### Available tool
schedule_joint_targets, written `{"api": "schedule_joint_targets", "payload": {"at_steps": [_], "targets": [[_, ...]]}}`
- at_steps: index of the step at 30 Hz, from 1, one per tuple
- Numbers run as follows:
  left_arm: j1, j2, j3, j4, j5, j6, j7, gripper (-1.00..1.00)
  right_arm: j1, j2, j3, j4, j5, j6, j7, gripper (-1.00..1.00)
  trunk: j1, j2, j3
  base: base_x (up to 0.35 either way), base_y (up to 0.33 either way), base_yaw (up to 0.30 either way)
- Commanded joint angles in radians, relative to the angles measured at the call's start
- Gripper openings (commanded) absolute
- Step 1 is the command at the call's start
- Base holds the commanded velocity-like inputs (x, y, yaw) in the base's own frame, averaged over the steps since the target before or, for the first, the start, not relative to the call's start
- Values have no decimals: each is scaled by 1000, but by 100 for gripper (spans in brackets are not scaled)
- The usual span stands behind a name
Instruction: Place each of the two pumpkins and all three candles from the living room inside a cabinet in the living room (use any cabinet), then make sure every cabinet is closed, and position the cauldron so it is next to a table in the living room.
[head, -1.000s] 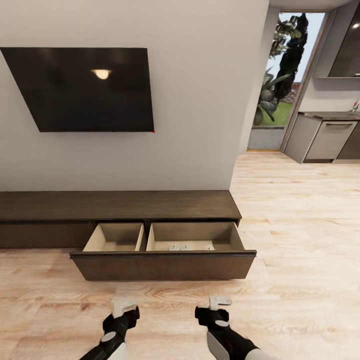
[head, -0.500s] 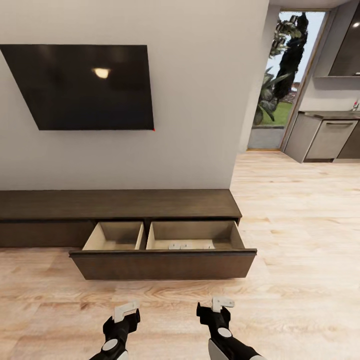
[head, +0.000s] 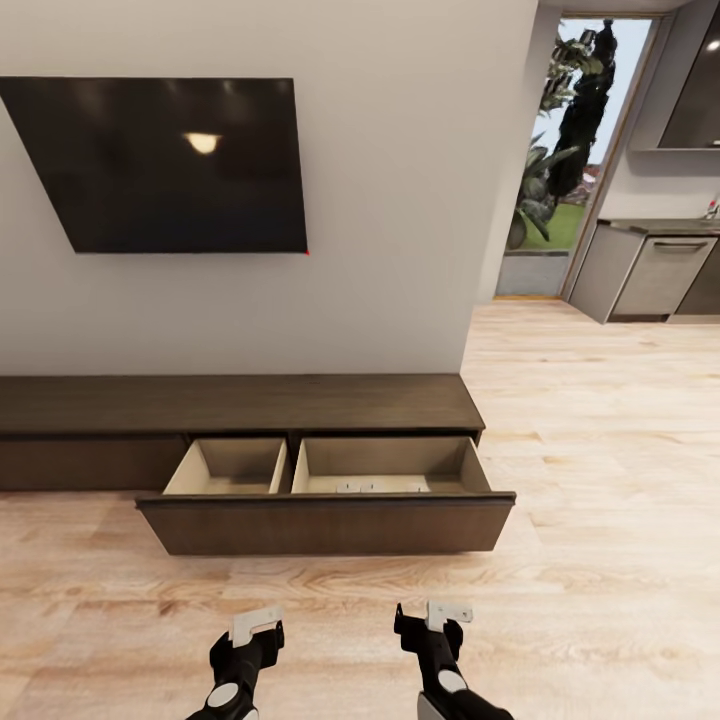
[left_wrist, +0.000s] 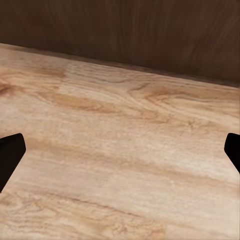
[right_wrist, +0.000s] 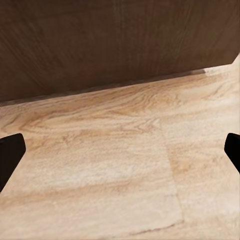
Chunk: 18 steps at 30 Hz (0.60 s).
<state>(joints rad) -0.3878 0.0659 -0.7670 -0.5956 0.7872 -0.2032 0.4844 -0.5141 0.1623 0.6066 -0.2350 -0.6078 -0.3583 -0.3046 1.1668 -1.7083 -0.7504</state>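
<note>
Home living room — wall television (head: 170, 165)

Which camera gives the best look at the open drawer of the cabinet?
The head view: the drawer shows whole, pulled out from the cabinet, with both pale compartments visible from above. The left wrist view shows just a strip of dark wood above the floor; the right wrist view shows a larger dark wood panel.

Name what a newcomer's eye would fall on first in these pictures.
The cabinet's wide drawer stands pulled open over the wood floor, its pale insides showing. Above it a big dark screen hangs on the wall. Low in the head view, the left tool and right tool point toward the drawer.
</note>
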Motion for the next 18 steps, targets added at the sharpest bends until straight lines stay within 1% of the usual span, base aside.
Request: {"api": "schedule_joint_targets", "payload": {"at_steps": [1, 5, 8, 11, 16, 18], "targets": [[-1, 1, -9, -1, 10, -7, 6, 100, 0, 0, 9, 0, -7, -8, -5, 100, 4, -8, -4, 0, 0, 0], [-2, 0, -11, -1, 9, -11, 6, 100, 12, 0, 9, 0, 7, -57, -1, 100, 19, -36, -17, 0, 0, 0], [-1, 1, -20, -1, 10, -33, 6, 100, 25, -1, 10, 0, 22, -95, 12, 100, 31, -57, -26, 0, 0, 0], [-1, 1, -28, -1, 10, -44, 8, 100, 28, 0, 10, 0, 26, -105, 18, 100, 42, -78, -35, 0, 0, 0], [-1, 0, -54, -1, 12, -50, 16, 100, 29, 1, 10, 0, 27, -107, 21, 100, 61, -113, -51, 0, 0, 0], [-1, 2, -59, 2, 13, -51, 18, 100, 29, -1, 10, 1, 26, -108, 21, 100, 69, -127, -57, 0, 0, 0]]}}
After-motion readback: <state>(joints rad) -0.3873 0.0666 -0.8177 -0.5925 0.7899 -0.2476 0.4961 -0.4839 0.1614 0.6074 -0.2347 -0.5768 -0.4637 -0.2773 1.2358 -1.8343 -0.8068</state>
